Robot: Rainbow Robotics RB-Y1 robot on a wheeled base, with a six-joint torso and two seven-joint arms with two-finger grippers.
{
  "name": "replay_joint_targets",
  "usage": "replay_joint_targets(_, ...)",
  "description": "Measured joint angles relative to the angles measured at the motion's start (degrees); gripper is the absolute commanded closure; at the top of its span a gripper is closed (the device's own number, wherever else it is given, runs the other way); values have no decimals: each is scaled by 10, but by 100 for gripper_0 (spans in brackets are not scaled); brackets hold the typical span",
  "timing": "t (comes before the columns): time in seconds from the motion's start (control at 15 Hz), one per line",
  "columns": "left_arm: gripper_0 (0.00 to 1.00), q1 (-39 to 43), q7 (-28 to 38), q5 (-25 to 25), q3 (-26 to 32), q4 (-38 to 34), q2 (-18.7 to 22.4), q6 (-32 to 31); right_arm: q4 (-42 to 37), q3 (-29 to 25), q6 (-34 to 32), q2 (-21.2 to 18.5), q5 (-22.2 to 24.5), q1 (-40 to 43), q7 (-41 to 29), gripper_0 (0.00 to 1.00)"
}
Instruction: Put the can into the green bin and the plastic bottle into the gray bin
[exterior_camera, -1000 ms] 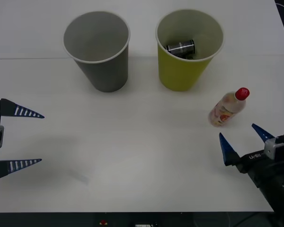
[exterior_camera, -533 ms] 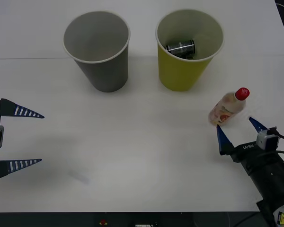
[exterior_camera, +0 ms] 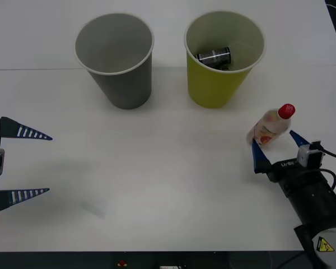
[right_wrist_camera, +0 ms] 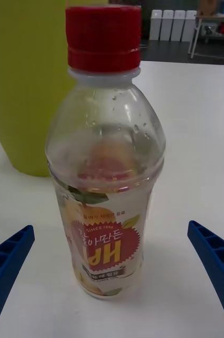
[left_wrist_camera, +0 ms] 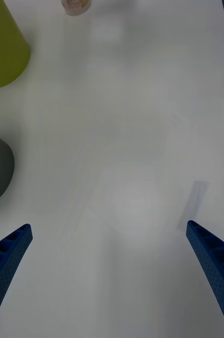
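Can point(exterior_camera: 213, 56): lying on its side inside the green bin point(exterior_camera: 224, 89); first half of the task judged done.
Gray bin point(exterior_camera: 120, 84): upright on the desk point(exterior_camera: 168, 185), beside the green bin on the robot's left; nothing visible inside.
Plastic bottle point(exterior_camera: 270, 128): standing upright on the desk, near the green bin on the robot's right; red cap on, label facing the right wrist camera point(right_wrist_camera: 105, 174).
Right end effector point(exterior_camera: 277, 150): low at the desk, fingers spread wide, one on each side of the bottle's base; in the wrist view both fingers point(right_wrist_camera: 217, 264) stand clear of the bottle, no contact made.
Left end effector point(exterior_camera: 19, 164): parked at the robot's left edge of the desk, fingers spread, holding nothing.
Step in hand: approach to the bottle, grasp not yet made.
Next move, as judged: a little more reach so the fingers sit alongside the body rather than the base edge, then a firm, even close; afterwards lift clear of the green bin's rim, carry across to the gray bin, release above its mouth.
Risk, as judged: light, tall bottle, easily tipped by a one-sided touch.
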Motion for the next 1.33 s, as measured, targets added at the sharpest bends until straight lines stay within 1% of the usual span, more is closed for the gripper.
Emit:
replay_joint_targets(0.27, 0, 0, 0, 0, 0, 0, 0, 0, 55, 2, -2, 36, -1, -37, -1, 0)
replay_joint_targets(0.4, 0, 0, 0, 0, 0, 0, 0, 0, 83, 2, -4, 56, -10, -56, 1, 0)
replay_joint_targets(0.67, 0, 0, 0, 0, 0, 0, 0, 0, 110, 2, -5, 74, -19, -75, 7, 0)
replay_joint_targets(0.73, 0, 0, 0, 0, 0, 0, 0, 0, 110, 2, -5, 74, -19, -76, 8, 20)
replay_joint_targets(0.8, 0, 0, 0, 0, 0, 0, 0, 0, 110, 2, -5, 74, -19, -78, 10, 49)
replay_joint_targets(0.87, 0, 0, 0, 0, 0, 0, 0, 0, 110, 2, -5, 74, -19, -78, 12, 83)
replay_joint_targets(0.93, 0, 0, 0, 0, 0, 0, 0, 0, 110, 2, -5, 74, -19, -79, 13, 97)
replay_joint_targets(1.0, 0, 0, 0, 0, 0, 0, 0, 0, 110, 2, -6, 74, -18, -80, 14, 100)
replay_joint_targets(1.33, 0, 0, 0, 0, 0, 0, 0, 0, 110, 2, -10, 74, -11, -81, 16, 100)
